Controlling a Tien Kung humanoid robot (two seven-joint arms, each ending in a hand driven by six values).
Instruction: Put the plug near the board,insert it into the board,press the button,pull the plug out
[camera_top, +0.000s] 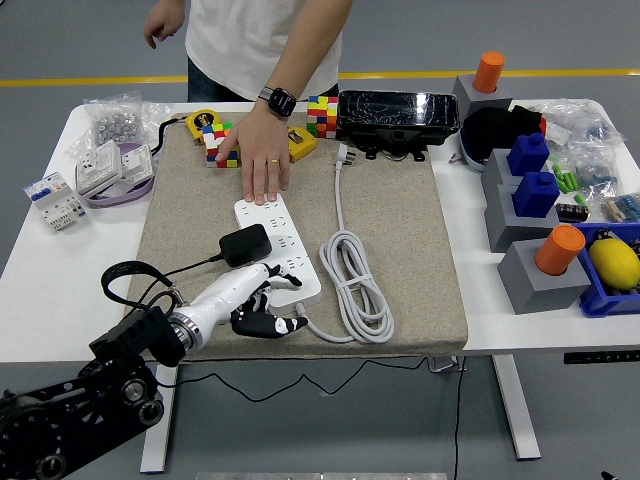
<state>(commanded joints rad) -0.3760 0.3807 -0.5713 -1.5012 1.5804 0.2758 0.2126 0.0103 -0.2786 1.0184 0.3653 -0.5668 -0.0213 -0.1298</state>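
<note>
At the near left edge of the grey mat (400, 250), left hand (250, 305) reaching in from the lower-left corner, white back uppermost, dark fingers (268, 322) curled loosely beneath — gripping nothing visible, though the fingertips lie partly tucked under the palm and hard to read. Right hand out of view altogether. Just beyond the knuckles, black plug (245, 244) seated on the white power strip (276, 248), touching its left side, its thin black cord running off toward the left arm. Near end of the strip partly hidden behind the robot's fingers; button not distinguishable. At the strip's far end, a person's hand (262, 160) pressed flat, fingers overlapping the board, the wrist wearing a watch. Beside the strip on the right — its coiled white cable (355, 280), lying on the mat.
</note>
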